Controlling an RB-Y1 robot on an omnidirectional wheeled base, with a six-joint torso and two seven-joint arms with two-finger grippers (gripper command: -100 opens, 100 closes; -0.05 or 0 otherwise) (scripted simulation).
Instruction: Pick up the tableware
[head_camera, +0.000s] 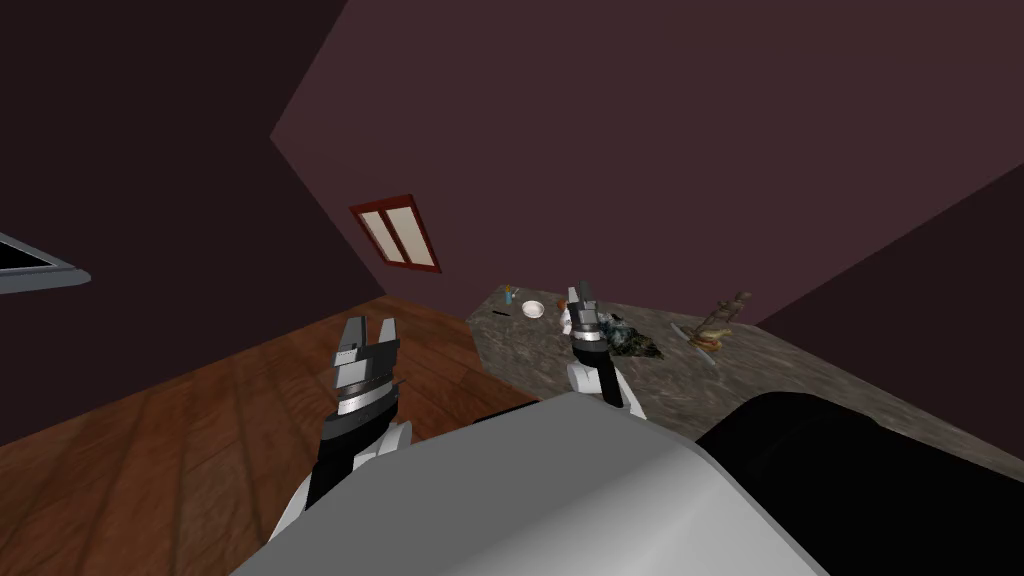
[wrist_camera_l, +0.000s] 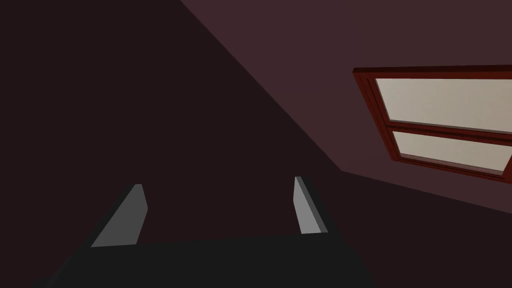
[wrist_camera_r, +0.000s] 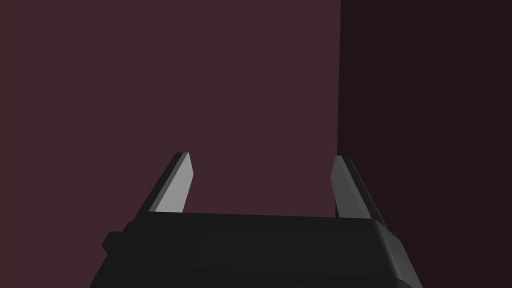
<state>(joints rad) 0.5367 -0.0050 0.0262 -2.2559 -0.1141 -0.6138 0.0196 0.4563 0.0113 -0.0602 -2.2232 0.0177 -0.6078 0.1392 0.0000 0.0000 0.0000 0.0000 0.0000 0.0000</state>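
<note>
While your left gripper and right gripper stand open, a fast reach could bump what looks like a white bowl off the table.

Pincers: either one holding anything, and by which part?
Nothing held. Left pincer and right pincer both stand open and empty; the white bowl sits untouched on the counter.
</note>
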